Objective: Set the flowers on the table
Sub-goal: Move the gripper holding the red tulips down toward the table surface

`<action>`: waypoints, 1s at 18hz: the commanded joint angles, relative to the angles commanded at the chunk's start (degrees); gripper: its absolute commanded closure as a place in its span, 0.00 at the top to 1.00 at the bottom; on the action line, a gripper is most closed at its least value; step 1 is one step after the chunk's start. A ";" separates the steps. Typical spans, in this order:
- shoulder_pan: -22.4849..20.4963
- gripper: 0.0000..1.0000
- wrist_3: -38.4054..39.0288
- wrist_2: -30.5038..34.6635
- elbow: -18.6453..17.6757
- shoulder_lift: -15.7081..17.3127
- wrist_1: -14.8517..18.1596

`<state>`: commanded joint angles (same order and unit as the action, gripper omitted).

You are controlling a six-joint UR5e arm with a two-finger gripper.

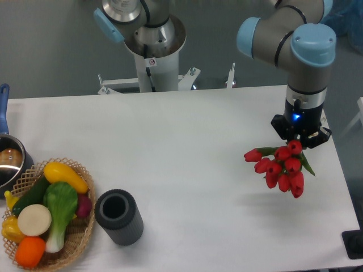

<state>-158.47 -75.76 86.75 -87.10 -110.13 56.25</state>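
Observation:
The flowers (282, 167), a bunch of red tulip buds with green leaves, hang in the air above the right part of the white table (187, 147). Their shadow lies on the table below them. My gripper (299, 137) points straight down and is shut on the stems, which are mostly hidden under it. The buds stick out toward the front left of the gripper.
A dark grey cylindrical vase (118, 217) stands at the front left. A wicker basket (79, 241) with toy vegetables sits at the left front edge. A pot (8, 161) with a blue handle is at the left edge. The arm's base (153, 56) is behind the table.

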 joint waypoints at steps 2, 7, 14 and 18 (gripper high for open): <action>0.00 0.03 0.00 0.00 0.00 0.09 0.00; 0.79 0.03 0.17 0.09 -0.27 0.00 0.09; 3.51 0.03 3.77 -0.35 -0.18 -0.62 0.09; 6.32 0.03 5.79 0.00 -0.88 -0.88 0.00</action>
<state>-152.15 -69.97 86.75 -87.98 -111.00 56.25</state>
